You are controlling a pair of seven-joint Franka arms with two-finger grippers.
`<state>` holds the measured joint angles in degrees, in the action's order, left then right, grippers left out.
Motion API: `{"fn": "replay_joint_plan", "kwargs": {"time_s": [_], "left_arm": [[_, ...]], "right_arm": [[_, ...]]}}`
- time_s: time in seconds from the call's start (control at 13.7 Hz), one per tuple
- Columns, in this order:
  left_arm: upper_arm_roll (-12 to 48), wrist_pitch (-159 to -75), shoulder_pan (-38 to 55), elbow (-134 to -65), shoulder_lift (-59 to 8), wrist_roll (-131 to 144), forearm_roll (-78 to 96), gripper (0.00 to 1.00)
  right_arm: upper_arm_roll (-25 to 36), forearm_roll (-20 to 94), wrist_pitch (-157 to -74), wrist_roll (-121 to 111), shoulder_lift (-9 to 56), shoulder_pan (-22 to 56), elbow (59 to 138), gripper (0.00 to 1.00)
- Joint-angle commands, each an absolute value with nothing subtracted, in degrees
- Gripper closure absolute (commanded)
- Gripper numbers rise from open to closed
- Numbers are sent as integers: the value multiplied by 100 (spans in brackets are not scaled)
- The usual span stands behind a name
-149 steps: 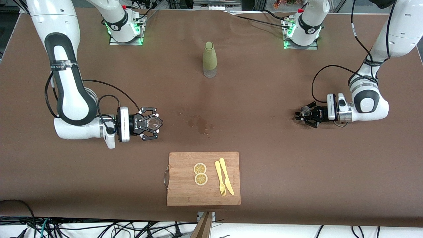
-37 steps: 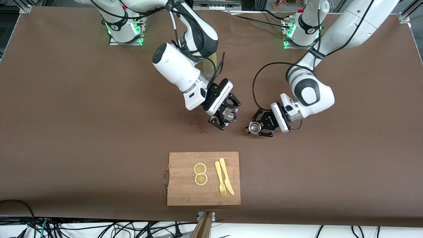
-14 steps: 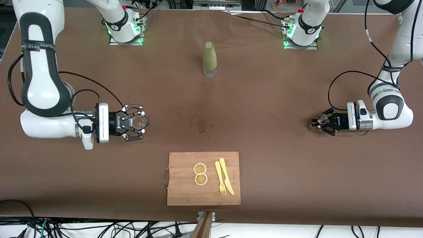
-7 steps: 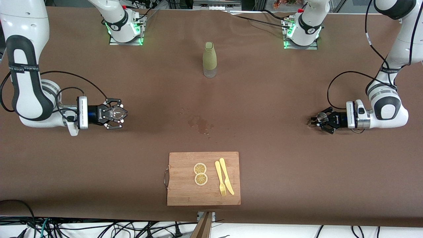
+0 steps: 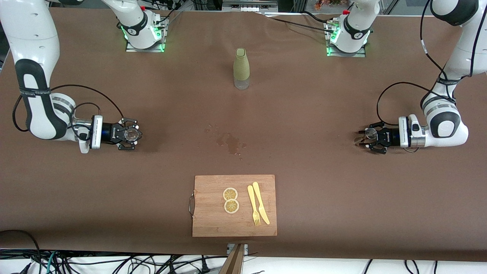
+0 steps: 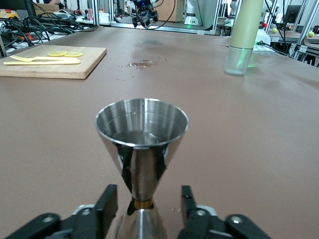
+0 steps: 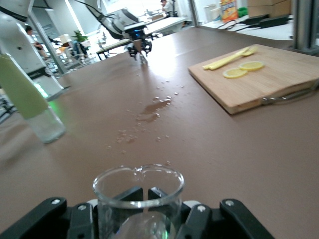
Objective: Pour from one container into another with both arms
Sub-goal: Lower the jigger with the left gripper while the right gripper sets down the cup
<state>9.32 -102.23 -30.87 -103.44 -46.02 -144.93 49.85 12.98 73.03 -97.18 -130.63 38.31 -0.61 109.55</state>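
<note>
Two grippers: left gripper (image 5: 370, 137) jaws apart around the jigger (image 6: 142, 149), right gripper (image 5: 131, 134) clamped on the glass beaker (image 7: 138, 199).

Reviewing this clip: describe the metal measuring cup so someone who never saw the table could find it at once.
On the brown table, go to the left arm's end, level with the wet patch at mid-table. There a steel jigger stands upright between the fingers of the left pincer, which stand clear of its narrow waist. It is the only metal, hourglass-shaped vessel; the right pincer holds a clear glass beaker.
</note>
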Motion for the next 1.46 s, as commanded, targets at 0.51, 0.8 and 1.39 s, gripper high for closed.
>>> {"fn": "replay_joint_plan", "kwargs": {"time_s": [0.51,0.8,1.39], "left_arm": [[195,-10125,-3050,-10222,-4019,-14197,4484,0],[193,-10213,-2997,-10213,-2912,-12775,3500,0],[255,-10450,-2409,-10160,-1223,-9100,1593,0]], "right_arm": [[1064,7532,-10335,-13614,4474,-62,10890,90],[914,7173,-10301,-13667,4483,-62,10731,90],[958,6908,-10266,-13623,4316,-88,10731,0]]}}
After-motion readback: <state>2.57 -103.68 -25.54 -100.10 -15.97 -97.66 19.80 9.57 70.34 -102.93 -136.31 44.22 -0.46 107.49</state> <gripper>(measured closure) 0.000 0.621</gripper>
